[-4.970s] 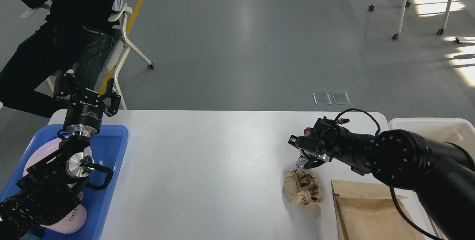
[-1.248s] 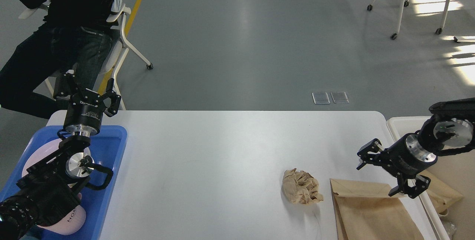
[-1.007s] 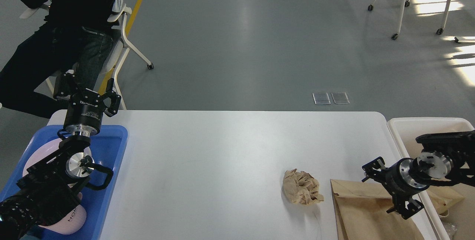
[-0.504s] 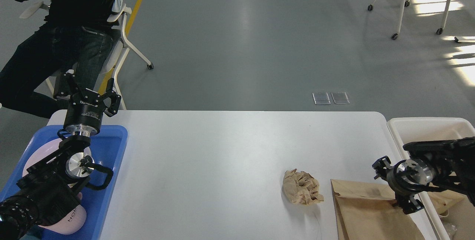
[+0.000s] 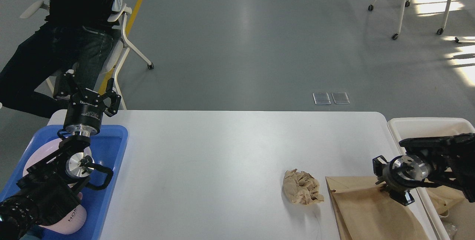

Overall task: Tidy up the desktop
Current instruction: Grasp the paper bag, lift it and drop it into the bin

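The white desktop (image 5: 222, 165) holds a crumpled brown paper ball (image 5: 301, 191) at the front right and a flat brown paper bag (image 5: 367, 214) beside it at the front right corner. My right gripper (image 5: 390, 181) is low over the bag's far right edge and touches it; it is seen end-on, so its fingers cannot be told apart. My left gripper (image 5: 87, 93) is open and empty, held level above the far edge of the blue tray (image 5: 111, 147).
The blue tray at the left holds a pink plate (image 5: 31, 164) and a pink item (image 5: 74, 217). A cream bin (image 5: 426, 123) with brown paper inside stands off the table's right edge. A seated person (image 5: 66, 21) is at the far left.
My right arm let go of a small item, swung right over the bin, then came down onto the paper bag's far edge. The bag has shifted slightly left. The left arm has not moved.
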You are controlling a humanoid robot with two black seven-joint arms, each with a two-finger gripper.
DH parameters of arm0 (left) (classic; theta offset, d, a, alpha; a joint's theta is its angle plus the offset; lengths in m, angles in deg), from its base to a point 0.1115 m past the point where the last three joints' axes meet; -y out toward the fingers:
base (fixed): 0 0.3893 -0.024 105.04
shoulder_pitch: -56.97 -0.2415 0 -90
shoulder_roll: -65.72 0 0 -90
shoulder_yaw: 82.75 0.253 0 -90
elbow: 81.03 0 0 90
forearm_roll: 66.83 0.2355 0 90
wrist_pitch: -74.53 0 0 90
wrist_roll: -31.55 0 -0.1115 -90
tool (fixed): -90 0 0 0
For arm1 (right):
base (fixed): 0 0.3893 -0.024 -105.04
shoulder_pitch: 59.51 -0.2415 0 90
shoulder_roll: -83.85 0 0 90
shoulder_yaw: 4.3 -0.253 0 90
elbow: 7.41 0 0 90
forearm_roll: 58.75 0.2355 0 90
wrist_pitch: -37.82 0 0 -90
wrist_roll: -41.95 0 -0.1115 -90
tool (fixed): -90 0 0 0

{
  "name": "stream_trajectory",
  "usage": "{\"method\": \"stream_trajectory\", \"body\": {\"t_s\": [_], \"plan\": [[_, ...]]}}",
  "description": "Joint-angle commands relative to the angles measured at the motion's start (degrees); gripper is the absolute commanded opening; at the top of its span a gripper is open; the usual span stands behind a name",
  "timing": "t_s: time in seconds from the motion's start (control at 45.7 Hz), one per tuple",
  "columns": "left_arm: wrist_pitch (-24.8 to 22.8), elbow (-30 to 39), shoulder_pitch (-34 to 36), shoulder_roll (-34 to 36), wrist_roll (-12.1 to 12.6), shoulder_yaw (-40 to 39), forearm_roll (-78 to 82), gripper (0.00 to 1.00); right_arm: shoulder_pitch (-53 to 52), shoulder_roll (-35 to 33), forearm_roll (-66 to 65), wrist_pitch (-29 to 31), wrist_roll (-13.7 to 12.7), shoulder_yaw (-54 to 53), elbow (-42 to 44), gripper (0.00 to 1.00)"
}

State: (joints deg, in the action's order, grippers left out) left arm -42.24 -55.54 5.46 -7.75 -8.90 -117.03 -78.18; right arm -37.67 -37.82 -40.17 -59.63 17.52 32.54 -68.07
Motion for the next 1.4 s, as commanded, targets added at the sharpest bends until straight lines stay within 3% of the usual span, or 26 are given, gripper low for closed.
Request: {"method": "stream_trajectory", "body": {"t_s": [0.0, 0.263, 0.416, 0.591, 0.701, 0.876, 1.073, 1.379], "plan": [[-0.03, 0.00, 0.00, 0.00, 0.03, 0.00, -0.07, 0.97, -2.94, -0.58, -0.48, -0.10, -0.26, 1.30, 0.11, 0.00], [-0.03, 0.00, 0.00, 0.00, 0.03, 0.00, 0.01, 0.97, -14.80, -3.73, 0.05, 1.65, -3.86, 6.22, -1.21, 0.00], [-0.03, 0.00, 0.00, 0.00, -0.06, 0.00, 0.01, 0.97, -25.78, -8.83, 0.05, 11.39, -7.03, 6.49, -3.23, 0.00], [-0.03, 0.00, 0.00, 0.00, 0.03, 0.00, 0.01, 0.97, -37.91, -13.23, 0.14, 25.02, -8.08, 6.66, -2.97, 0.00], [0.06, 0.00, 0.00, 0.00, 0.03, 0.00, 0.01, 0.97, -43.80, -15.08, 0.14, 28.63, -8.17, 6.66, -2.88, 0.00], [-0.03, 0.00, 0.00, 0.00, 0.03, 0.00, 0.01, 0.97, -49.79, -17.01, 0.14, 29.08, -8.96, 6.57, -2.62, 0.00], [0.06, 0.00, 0.00, 0.00, 0.03, 0.00, 0.01, 0.97, -47.43, -17.45, -0.65, 28.20, -8.88, 7.10, 2.64, 0.00], [-0.03, 0.00, 0.00, 0.00, 0.03, 0.00, 0.01, 0.97, -29.68, -16.66, -3.72, 28.20, -8.61, 7.19, 19.87, 0.00]]}}
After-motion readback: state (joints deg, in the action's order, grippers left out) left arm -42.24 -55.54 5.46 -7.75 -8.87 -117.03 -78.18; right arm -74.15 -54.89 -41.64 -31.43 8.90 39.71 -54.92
